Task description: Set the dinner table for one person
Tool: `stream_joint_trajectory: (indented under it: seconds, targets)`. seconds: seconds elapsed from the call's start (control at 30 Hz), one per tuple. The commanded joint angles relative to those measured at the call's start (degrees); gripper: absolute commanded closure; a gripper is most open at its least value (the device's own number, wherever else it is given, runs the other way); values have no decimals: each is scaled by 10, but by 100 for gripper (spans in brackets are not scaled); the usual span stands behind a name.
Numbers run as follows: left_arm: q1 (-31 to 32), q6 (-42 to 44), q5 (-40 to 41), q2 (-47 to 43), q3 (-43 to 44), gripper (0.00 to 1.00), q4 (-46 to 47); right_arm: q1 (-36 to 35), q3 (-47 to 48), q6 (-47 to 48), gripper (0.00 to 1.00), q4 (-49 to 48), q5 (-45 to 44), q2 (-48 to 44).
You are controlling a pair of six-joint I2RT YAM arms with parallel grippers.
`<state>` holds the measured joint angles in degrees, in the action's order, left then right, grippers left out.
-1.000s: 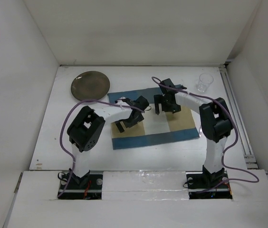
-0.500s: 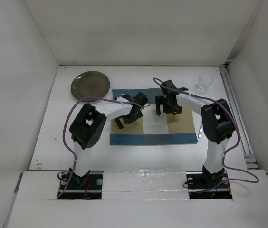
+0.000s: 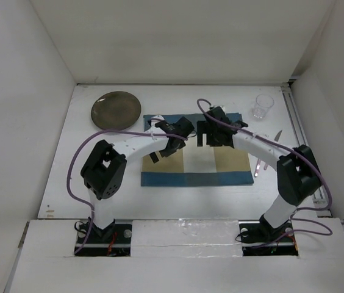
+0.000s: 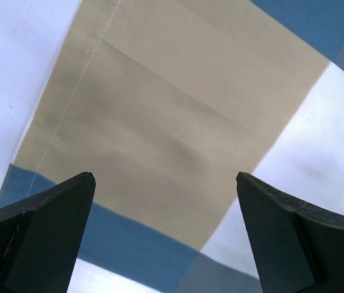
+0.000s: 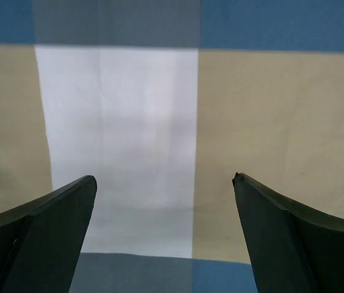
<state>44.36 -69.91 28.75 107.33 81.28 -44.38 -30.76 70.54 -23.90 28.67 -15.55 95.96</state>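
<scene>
The left tool [image 3: 161,152] and the right tool [image 3: 206,138] both hang fully spread and empty, side by side just above the placemat [image 3: 196,177]: the left over a tan patch, the right over white and tan patches. The white counter [image 3: 99,168] fills the enclosure floor, the placemat lying flat at its middle. 1 dark round plate [image 3: 116,110] sits far left, 1 clear glass [image 3: 261,106] far right.
</scene>
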Motion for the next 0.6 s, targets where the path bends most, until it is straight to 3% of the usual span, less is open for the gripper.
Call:
stream_joint_trajectory:
  seconds: [0.0, 0.17, 0.3, 0.57]
  targets:
    - [6, -29, 23, -42, -15, 0, -26, -30, -60, -35, 0, 0, -11, 8]
    - [6, -17, 10, -50, -66, 0, 8, -61, -110, -61, 0, -5, -16, 8]
    - [1, 6, -13, 0, -66, 0, 34, -62, -122, -61, 0, -23, 9, 37]
    - [-55, 52, -63, 66, -52, 0, 77, -36, -49, -36, 0, -16, 32, 112]
